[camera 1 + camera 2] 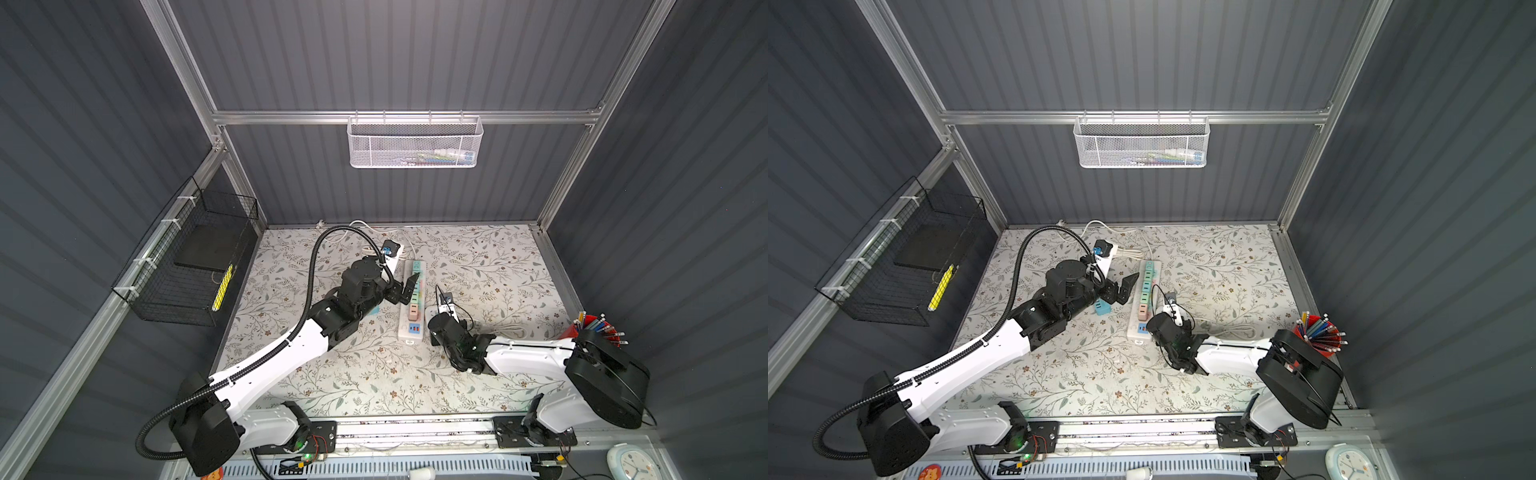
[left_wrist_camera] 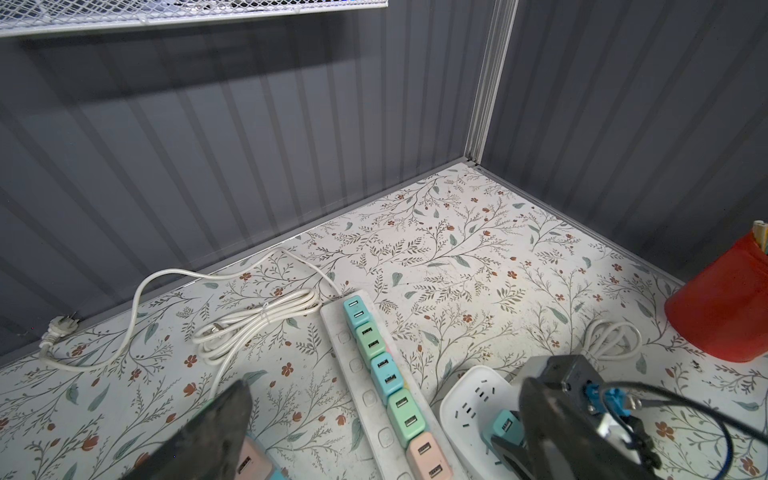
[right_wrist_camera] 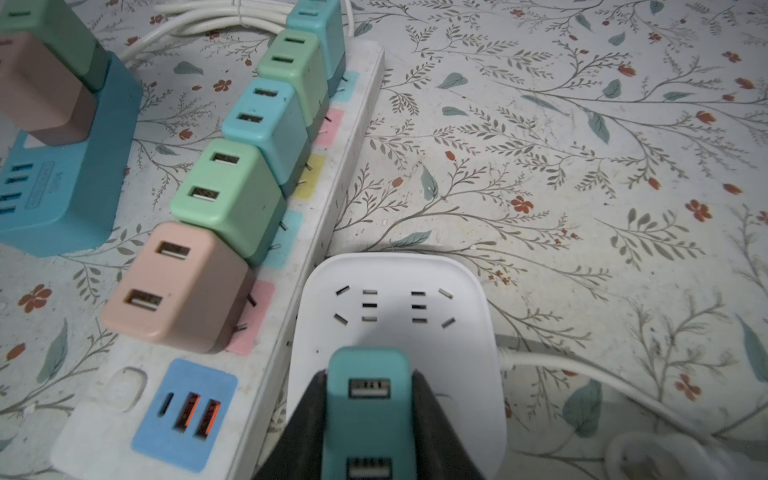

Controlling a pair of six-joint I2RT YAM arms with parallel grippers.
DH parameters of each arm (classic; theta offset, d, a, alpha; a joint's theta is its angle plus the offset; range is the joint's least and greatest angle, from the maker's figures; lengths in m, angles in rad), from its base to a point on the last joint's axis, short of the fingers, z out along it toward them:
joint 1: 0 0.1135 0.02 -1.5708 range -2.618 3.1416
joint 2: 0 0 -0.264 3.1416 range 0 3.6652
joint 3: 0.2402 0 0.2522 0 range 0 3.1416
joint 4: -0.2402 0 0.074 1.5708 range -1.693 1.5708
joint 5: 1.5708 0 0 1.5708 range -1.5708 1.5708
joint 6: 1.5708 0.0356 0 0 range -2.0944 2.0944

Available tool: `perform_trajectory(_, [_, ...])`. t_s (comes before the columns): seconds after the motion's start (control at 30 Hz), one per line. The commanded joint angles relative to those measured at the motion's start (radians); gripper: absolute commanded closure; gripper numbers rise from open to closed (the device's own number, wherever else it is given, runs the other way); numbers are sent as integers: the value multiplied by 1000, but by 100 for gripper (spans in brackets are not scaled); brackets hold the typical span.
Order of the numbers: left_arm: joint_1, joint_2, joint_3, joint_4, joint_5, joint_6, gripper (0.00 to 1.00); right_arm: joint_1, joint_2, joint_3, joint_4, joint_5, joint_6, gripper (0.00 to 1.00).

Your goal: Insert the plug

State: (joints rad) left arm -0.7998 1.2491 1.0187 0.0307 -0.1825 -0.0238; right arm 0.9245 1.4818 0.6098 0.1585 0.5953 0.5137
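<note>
Black wire basket (image 1: pixel 187 266): mounted on the left wall. Left claw (image 1: pixel 409 286): jaws wide open, empty, poised at the left edge of the long white power strip (image 1: pixel 404 322). The strip carries 5 pastel chargers (image 3: pixel 232 195) in a row. Small white socket block (image 3: pixel 395 282): on the table (image 1: pixel 374 374), just beside the strip's right side. Teal plug (image 3: pixel 368 374): upright on the block's end nearest the right arm, clamped on both sides by the right claw (image 3: pixel 370 376); prong seating not visible. Red pen cup (image 1: pixel 567 332): far right.
</note>
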Motion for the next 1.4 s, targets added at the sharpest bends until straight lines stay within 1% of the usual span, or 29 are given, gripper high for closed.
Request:
perform_trajectory(0.0, [-7,-23,-17,18,-9,-7,0,3,-19,43,-196,-79,-50,59])
perform_trajectory(0.1, [-7,-27,-16,15,-22,-2,0,-43,-78,116,-224,-88,-87,45])
perform_trajectory(0.17, [-7,-32,-16,12,-28,-1,0,-75,-122,140,-227,-94,-108,38])
perform_trajectory(0.27, [-7,-42,-17,11,-36,3,0,-130,-190,152,-263,-124,-88,33])
perform_trajectory(0.37, [-7,-49,-16,11,-41,2,0,-189,-260,116,-320,-137,-19,31])
perform_trajectory(0.4, [-6,-51,-16,11,-41,2,0,-215,-289,97,-346,-151,12,33])
perform_trajectory(0.5, [-7,-51,-15,11,-37,-1,0,-298,-343,41,-419,-252,101,37])
perform_trajectory(0.6, [-7,-45,-12,7,-40,-5,0,-348,-342,-12,-451,-344,146,38])
perform_trajectory(0.7, [-6,-40,-6,-2,-64,-8,0,-375,-309,-57,-438,-369,178,38])
perform_trajectory(0.83, [-6,-33,-6,-6,-101,-5,0,-470,-229,-81,-399,-429,200,39])
perform_trajectory(0.93, [-7,-32,-6,-6,-123,2,0,-510,-158,-60,-372,-420,191,39])
perform_trajectory(1.1, [-7,-31,-11,0,-149,12,0,-560,-24,52,-390,-393,154,38])
perform_trajectory(1.27, [-6,-32,-6,-2,-164,19,0,-674,127,213,-389,-500,137,38])
perform_trajectory(1.37, [-5,-30,-6,-1,-184,26,0,-713,213,312,-385,-558,110,38])
